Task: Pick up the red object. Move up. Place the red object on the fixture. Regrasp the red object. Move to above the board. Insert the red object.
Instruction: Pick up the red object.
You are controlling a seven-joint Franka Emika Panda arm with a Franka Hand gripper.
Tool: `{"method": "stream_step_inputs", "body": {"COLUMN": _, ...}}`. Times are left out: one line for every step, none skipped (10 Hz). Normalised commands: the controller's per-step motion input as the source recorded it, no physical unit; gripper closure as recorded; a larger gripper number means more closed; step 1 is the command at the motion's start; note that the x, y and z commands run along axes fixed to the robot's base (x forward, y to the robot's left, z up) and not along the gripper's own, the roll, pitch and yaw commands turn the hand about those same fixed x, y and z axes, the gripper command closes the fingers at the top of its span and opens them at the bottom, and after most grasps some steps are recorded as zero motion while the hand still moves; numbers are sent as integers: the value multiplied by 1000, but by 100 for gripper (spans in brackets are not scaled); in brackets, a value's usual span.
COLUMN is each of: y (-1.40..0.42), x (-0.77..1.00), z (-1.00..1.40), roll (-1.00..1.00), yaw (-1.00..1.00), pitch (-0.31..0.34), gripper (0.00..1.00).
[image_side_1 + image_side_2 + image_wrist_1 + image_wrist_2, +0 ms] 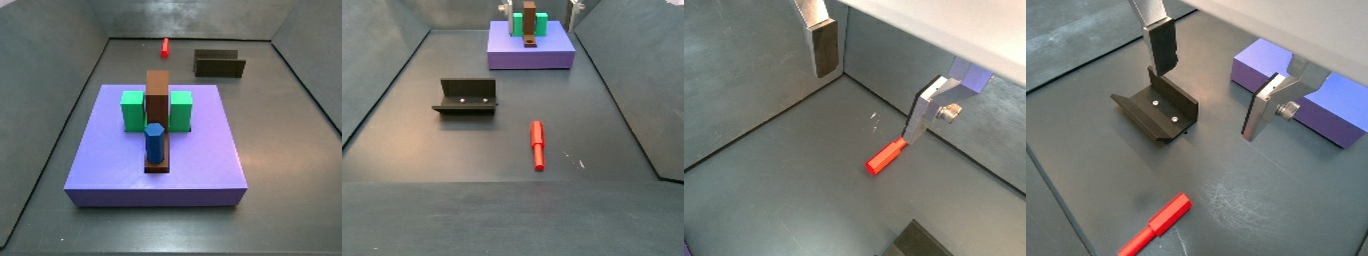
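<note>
The hand (1207, 85) hangs above the dark floor with its two silver fingers spread wide and nothing between them. In both wrist views one finger (822, 45) shows its dark pad, and the other finger (926, 112) stands apart as a bare silver plate with a small round fastener beside it. In a side view only a sliver of the hand (577, 10) shows at the upper edge, near the far corner of the board.

The red object (887, 156) lies flat on the floor (791, 190), untouched, below the open fingers and nearer the bare silver one in a wrist view. In a wrist view it (1156, 224) lies well clear of the fingers, on the side of the fixture away from the board. In a side view the red object (537, 144) lies lengthwise beside the fixture (468, 96) and apart from it.

The fixture (1157, 109) is a dark L-shaped bracket on a base plate with two pale screw heads; it stands just under the padded finger in a wrist view.

The board (159, 150) is a purple-blue platform resting on the floor. On it stand two green blocks (132, 110) flanking a tall brown slab (158, 98), with a blue hexagonal peg (155, 145) upright in front of the slab.
</note>
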Motion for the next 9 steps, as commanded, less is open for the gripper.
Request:
{"method": "stream_step_inputs", "body": {"y": 289, "x": 117, "z": -426, "roll": 13, "yaw": -80, "pitch": -14, "gripper": 0}}
{"method": "stream_step_inputs", "body": {"y": 554, "x": 60, "z": -751, "roll": 6, "yaw": -271, "pitch": -107, "gripper": 0}}
{"method": "stream_step_inputs", "body": {"y": 591, "x": 23, "z": -746, "roll": 26, "yaw": -311, "pitch": -107, "gripper": 0}}
{"method": "stream_step_inputs", "body": {"y": 606, "x": 0, "z": -766, "roll": 0, "yaw": -306, "pitch": -167, "gripper": 0}}
{"method": "stream_step_inputs", "body": {"y": 260, "x": 0, "z": -697, "roll": 0, "yaw": -186, "pitch": -201, "gripper": 0}}
{"method": "stream_step_inputs", "body": {"y": 51, "x": 0, "z": -700, "roll": -46, "yaw": -60, "pitch": -240, "gripper": 0}}
{"method": "stream_step_inputs", "body": {"y": 0, "x": 0, "z": -694, "roll": -93, "yaw": 0, "pitch": -241, "gripper": 0}}
{"method": "stream_step_inputs", "body": {"y": 40, "x": 0, "z": -683, "roll": -86, "yaw": 0, "pitch": -223, "gripper": 0}}
{"method": "stream_step_inputs", "body": {"y": 63, "x": 0, "z": -663, "roll": -76, "yaw": 0, "pitch": -211, "gripper": 0}}
